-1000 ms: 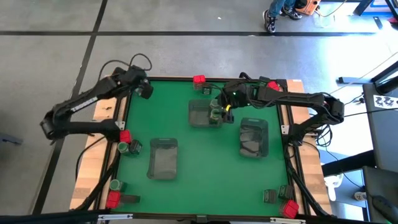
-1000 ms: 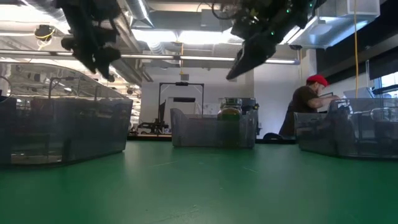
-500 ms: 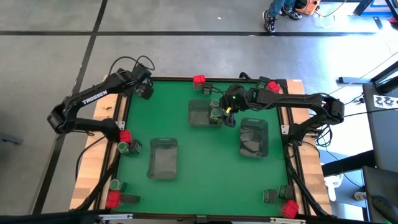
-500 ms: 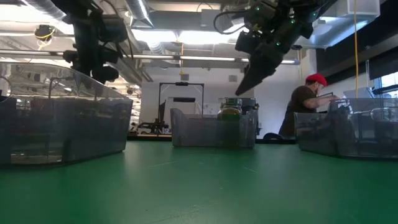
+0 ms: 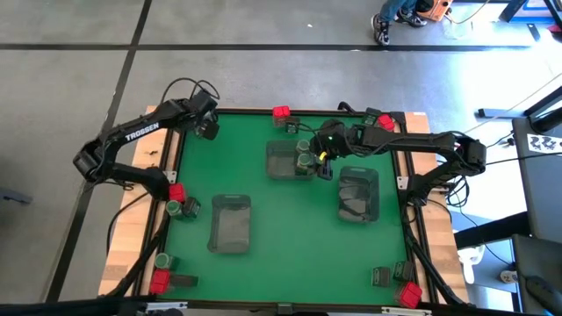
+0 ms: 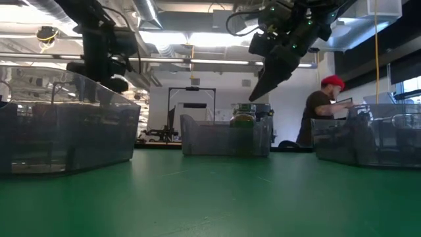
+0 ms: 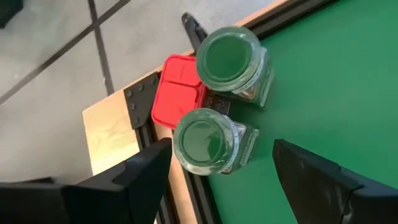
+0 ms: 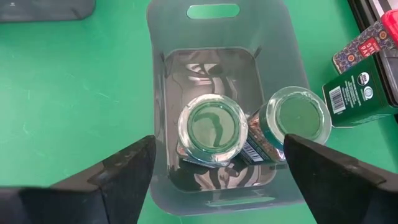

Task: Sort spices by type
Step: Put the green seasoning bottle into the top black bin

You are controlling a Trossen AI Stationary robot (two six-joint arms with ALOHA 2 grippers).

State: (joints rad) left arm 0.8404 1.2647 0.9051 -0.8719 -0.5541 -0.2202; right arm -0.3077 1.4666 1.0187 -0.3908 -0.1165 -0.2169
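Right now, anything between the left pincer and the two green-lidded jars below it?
Nothing visible. The left pincer is open, with the nearer jar showing between its fingers and the second jar just beyond. A red box lies beside both jars at the table edge, not above them.

"TROSSEN" read in white on left arm [image 5: 140, 133] link. Round organic seal and barcode showed on dark green tin [image 8: 357, 93]; other print illegible.
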